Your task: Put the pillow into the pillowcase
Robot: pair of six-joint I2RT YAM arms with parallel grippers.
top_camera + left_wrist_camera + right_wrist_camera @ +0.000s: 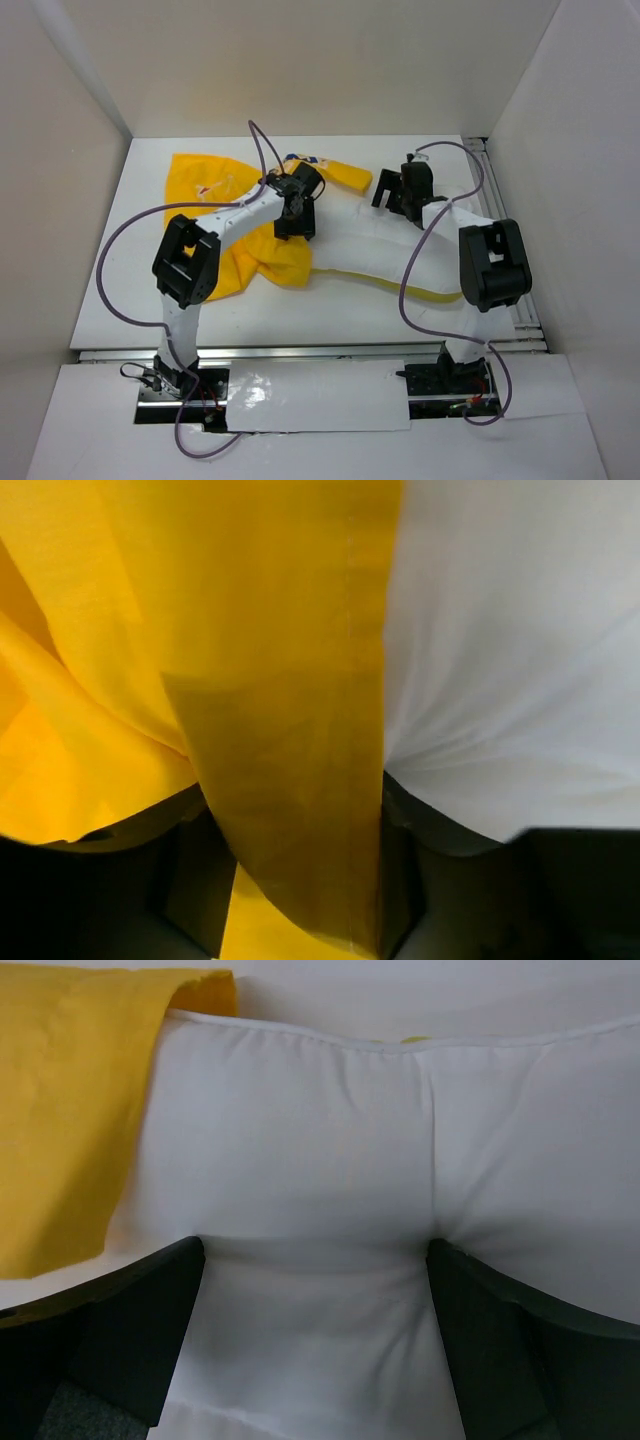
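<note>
The yellow pillowcase (215,185) lies crumpled at the table's back left, and a fold of it (270,262) reaches toward the front. The white pillow (365,250) lies to its right, with a yellow strip (440,293) along its near right edge. My left gripper (295,222) stands where the two meet. In the left wrist view its dark fingers (190,880) stand apart with a band of pillowcase (290,730) between them and the pillow (510,660) to the right. My right gripper (392,192) is open at the pillow's far edge. Its fingers (150,1320) press into the pillow (320,1160).
White walls close in the white table (130,290) on the left, back and right. A metal rail (497,200) runs along the right edge. Purple cables (120,240) loop out from both arms. A corner of pillowcase (70,1110) lies left of the right gripper.
</note>
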